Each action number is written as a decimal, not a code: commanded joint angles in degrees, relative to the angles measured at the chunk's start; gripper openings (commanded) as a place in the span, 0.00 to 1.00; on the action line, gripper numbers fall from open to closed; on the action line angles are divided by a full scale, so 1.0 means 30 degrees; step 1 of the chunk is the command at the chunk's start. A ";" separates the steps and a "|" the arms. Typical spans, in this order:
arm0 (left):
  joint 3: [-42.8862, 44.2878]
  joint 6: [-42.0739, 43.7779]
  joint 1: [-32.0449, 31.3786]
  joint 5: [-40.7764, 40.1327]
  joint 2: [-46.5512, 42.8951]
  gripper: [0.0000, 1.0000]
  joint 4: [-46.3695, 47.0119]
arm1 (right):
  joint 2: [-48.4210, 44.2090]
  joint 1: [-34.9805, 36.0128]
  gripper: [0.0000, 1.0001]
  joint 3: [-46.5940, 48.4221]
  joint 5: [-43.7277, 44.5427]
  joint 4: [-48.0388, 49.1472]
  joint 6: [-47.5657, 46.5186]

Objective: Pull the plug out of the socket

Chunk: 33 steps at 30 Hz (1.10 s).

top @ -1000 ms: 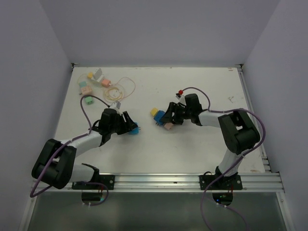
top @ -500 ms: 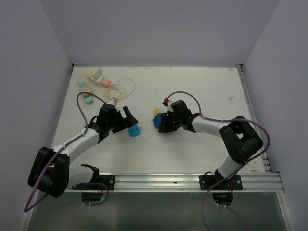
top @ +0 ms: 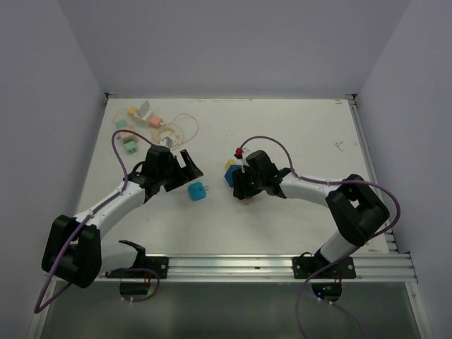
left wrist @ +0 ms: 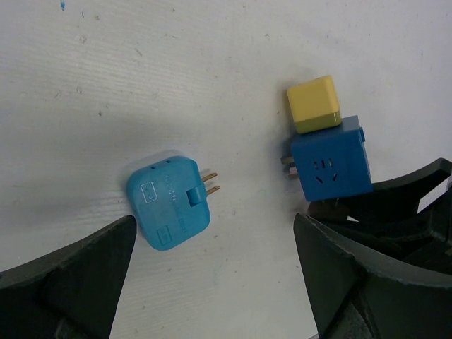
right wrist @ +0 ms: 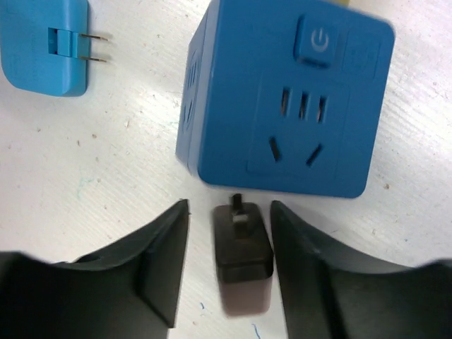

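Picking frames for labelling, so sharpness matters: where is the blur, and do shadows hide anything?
Right wrist view: blue socket cube mostly sharp, small dark plug soft at its near end, fingers blurred. Left wrist view: light blue plug crisp, a soft shadow beside it hides nothing. Top view: even light, no glare.

One light-blue plug (left wrist: 169, 203), one blue cube socket (left wrist: 330, 164), one yellow block (left wrist: 314, 104), one small dark plug (right wrist: 242, 242).
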 commanded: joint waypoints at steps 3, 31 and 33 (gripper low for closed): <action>0.0468 -0.0458 0.0158 0.0530 -0.0120 0.96 0.0122 | -0.1266 -0.0021 0.66 0.0522 -0.0507 -0.0385 -0.0107; 0.2167 -0.0694 -0.1746 0.0238 0.0876 0.98 0.0620 | -0.5076 -0.2595 0.93 -0.1499 -0.1558 0.0316 0.3993; 0.2255 -0.0547 -0.1775 0.0238 0.0905 0.98 0.0620 | -0.4813 -0.2804 0.97 -0.1413 -0.2176 0.0959 0.4491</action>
